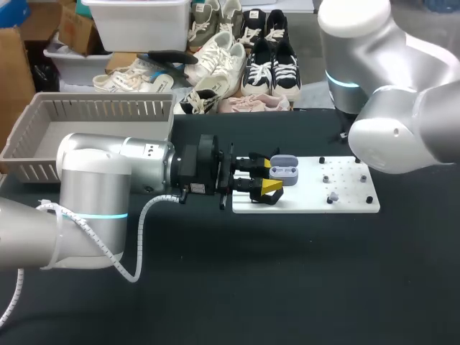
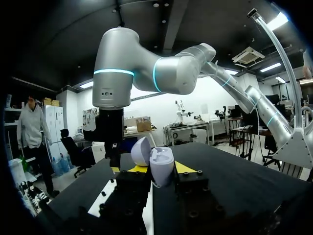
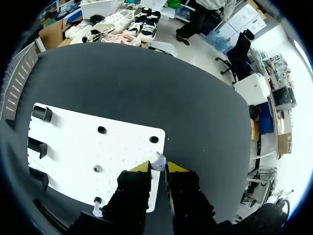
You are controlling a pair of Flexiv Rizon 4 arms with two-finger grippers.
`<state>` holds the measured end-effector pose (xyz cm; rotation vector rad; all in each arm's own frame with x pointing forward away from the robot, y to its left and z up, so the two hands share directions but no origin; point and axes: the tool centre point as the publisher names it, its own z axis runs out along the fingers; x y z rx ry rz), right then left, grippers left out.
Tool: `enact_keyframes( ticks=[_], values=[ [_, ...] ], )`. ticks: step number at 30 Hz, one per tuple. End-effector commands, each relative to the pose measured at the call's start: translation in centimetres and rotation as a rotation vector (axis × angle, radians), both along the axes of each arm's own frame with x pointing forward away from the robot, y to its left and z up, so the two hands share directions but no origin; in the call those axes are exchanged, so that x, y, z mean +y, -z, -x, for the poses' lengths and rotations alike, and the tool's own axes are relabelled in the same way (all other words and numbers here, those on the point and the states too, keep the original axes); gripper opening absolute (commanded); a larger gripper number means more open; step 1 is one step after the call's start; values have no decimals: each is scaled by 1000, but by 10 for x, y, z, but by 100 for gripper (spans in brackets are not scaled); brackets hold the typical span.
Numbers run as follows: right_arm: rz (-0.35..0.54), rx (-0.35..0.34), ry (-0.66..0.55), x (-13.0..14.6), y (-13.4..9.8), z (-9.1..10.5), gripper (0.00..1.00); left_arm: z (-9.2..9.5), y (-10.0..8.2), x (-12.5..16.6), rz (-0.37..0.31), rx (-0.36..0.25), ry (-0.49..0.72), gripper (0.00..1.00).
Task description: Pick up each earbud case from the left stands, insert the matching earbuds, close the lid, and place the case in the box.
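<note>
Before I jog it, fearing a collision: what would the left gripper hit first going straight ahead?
For the left gripper, the open earbud case held between its fingers; then the right gripper, depth unclear.

Dark, seemingly matte tabletop (image 1: 302,287)

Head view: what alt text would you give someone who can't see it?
The left arm's gripper holds an open lavender earbud case over a white board on a black table. The right arm hangs above the board's far end; a grey basket sits back left.
</note>
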<state>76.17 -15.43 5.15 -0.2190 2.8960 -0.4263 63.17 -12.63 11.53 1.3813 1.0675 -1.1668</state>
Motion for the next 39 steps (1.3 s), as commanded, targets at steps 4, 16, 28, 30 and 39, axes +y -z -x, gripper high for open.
enact_keyframes(
  ticks=[4,16,28,30,39],
  values=[
    [-7,-25,4,2,-23,38,0,-1,1,0,3,-1,1,0],
    [-12,-32,28,22,-49,84,0,-1,1,0,3,-1,1,0],
    [-55,-34,40,30,-53,121,0,-1,1,0,3,-1,1,0],
    [-55,-34,40,30,-53,121,0,-1,1,0,3,-1,1,0],
    [-55,-34,40,30,-53,121,0,-1,1,0,3,-1,1,0]
  ],
)
